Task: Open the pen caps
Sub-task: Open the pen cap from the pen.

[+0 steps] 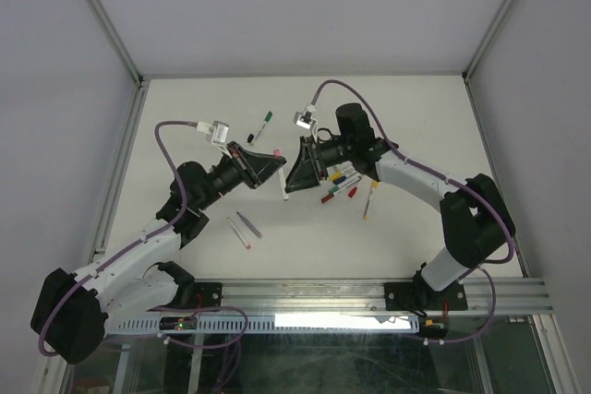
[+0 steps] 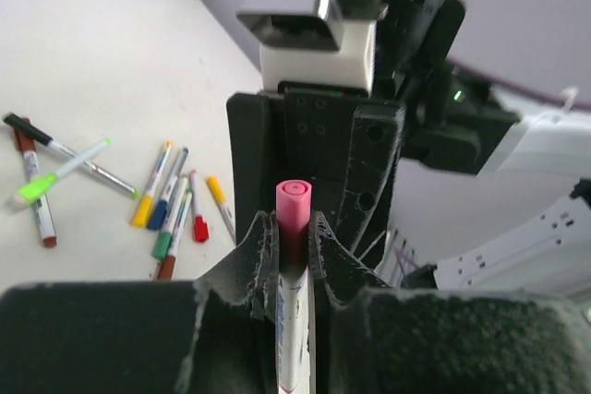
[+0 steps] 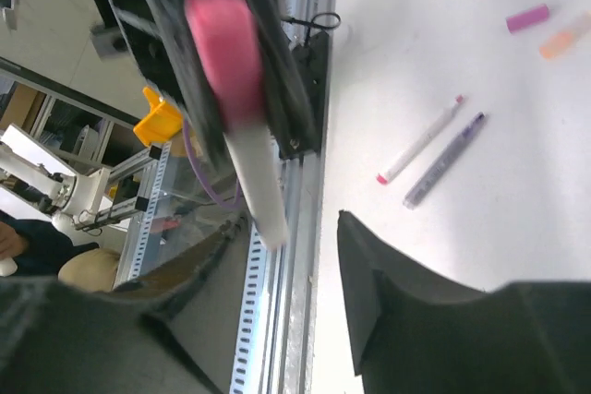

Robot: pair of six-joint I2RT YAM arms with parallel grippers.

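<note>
White table (image 1: pixel 185 136), grey walls, rail along the near edge.

- 7 o'clock: two loose pens (image 1: pixel 243 228) lying side by side, well apart from the arms. 11 o'clock: one green-ended pen (image 1: pixel 262 123), alone.
- Mid-table: left gripper (image 2: pixel 293 232) is clamped narrow on a white pen (image 2: pixel 294 357), with the pink cap (image 2: pixel 294 202) poking out past the fingertips. The fingers (image 2: pixel 264 256) look to bite right at the cap's lower edge, not cleanly on the barrel.
- Just right of it: right gripper (image 1: pixel 298 173) faces the pen's white end, jaws wide and holding nothing. In its wrist view the white end sits ahead of the fingers, not yet between them.
- 3 o'clock: heap of pens (image 1: pixel 343 186) below the right wrist, and an orange pen (image 1: pixel 369 200) a little nearer me.

Risks as I judge them:
1. If the left fingers pinch the cap's skirt, my pull fights my own grip. The cap stays on or the pen slides through.
2. The pen hangs tilted in the overhead view. If the right jaws close off-line, they knock the pen askew.
3. The two grippers are very close, so a hard approach means finger-on-finger contact.
4. A cap freed suddenly may flick out of the jaws.
</note>
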